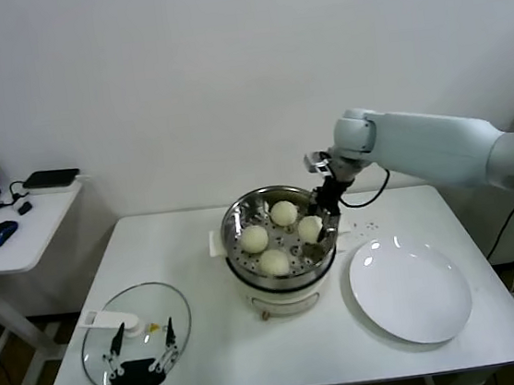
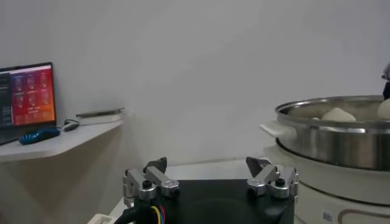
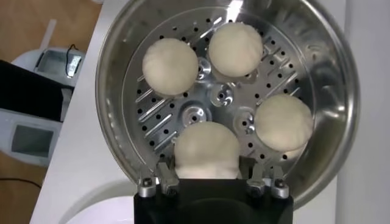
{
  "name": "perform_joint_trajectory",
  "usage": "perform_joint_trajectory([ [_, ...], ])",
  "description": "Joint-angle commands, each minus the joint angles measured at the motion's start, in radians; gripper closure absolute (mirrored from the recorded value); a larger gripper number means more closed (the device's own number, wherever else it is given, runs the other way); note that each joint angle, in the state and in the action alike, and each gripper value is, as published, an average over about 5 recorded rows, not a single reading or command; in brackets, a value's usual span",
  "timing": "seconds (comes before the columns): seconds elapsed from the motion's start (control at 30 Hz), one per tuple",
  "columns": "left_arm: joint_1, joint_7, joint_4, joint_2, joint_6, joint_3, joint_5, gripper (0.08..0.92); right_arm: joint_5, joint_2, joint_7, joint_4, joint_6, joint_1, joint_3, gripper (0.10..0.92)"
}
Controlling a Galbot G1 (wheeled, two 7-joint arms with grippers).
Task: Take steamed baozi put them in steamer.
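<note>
No legible text, brand or number anywhere. Rows of small glowing tiles on the red laptop screen (image 2: 27, 94), too small to read. A small pale label low on the steamer (image 2: 341, 146) base, its print too fine to make out.

Four smooth off-white steamed baozi (image 3: 170, 66) are sitting apart on the perforated floor of the shiny round steamer (image 1: 233, 225), one seemingly lying between the fingertips of the right gripper (image 3: 207, 175).

Four steamed baozi (image 1: 283, 213) sit in the steamer (image 1: 232, 221), right gripper (image 1: 322, 211) at one
</note>
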Motion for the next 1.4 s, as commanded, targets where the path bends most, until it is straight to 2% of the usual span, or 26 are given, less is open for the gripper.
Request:
perform_joint_trajectory([
  [0.03,-0.001,-0.001,0.005,0.0,0.001,0.0,0.0,0.177,-0.025,0.014,0.002,-0.017,0.0,-0.042,0.005,0.341],
  [0.23,-0.003,-0.002,0.01,-0.001,0.0,0.0,0.0,0.177,-0.031,0.019,0.003,-0.024,0.002,-0.049,0.007,0.332],
  [0.5,-0.001,-0.005,0.013,-0.001,-0.001,-0.001,0.0,0.177,-0.024,0.02,-0.003,-0.03,0.004,-0.047,0.015,0.211],
  [1.03,0.001,-0.01,0.008,-0.002,0.001,0.0,0.001,0.177,0.065,-0.016,-0.033,-0.002,0.012,0.049,0.02,0.203],
  [1.4,-0.018,-0.014,0.003,-0.002,0.015,0.011,0.007,0.177,0.074,-0.166,0.051,0.051,0.051,0.058,0.167,0.203],
])
